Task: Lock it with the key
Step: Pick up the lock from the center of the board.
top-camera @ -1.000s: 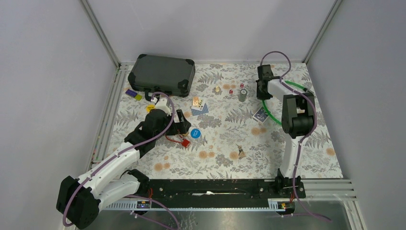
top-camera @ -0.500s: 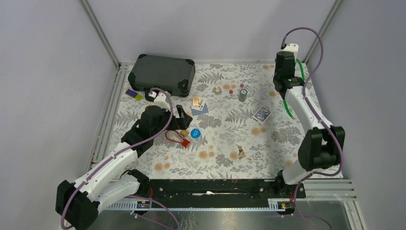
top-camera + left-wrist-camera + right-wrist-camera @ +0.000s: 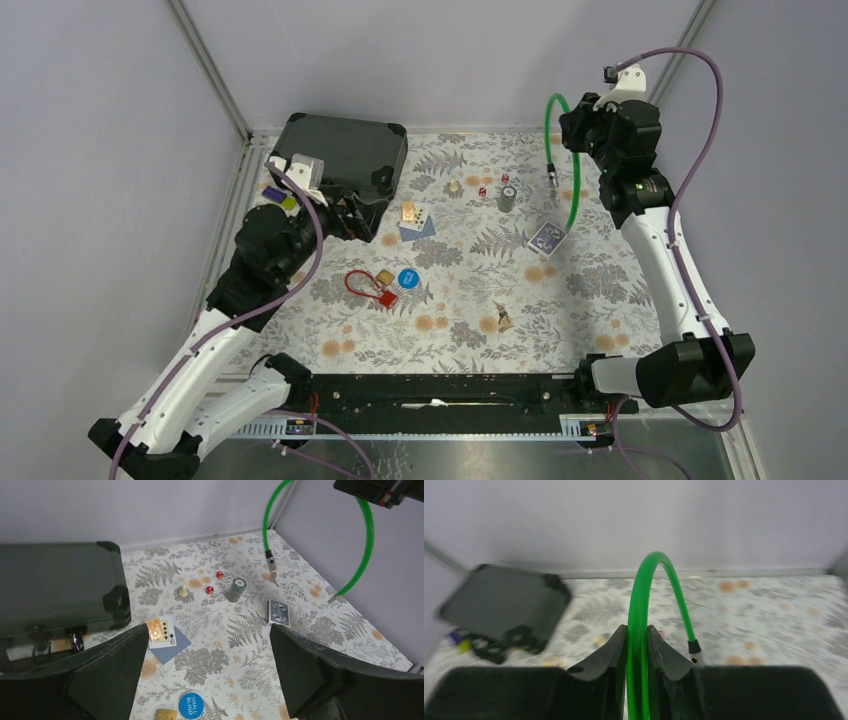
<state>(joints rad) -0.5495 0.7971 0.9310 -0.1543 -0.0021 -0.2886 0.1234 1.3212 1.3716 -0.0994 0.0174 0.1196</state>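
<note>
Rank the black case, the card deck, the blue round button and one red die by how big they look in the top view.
Largest to smallest:
1. black case, by far
2. card deck
3. blue button, only a little smaller than the deck
4. red die, tiny

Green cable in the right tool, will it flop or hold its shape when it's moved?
Probably springy, not limp: the green cable forms a smooth arch from the right tool. Its metal tip hangs free, so it will likely swing.
</note>
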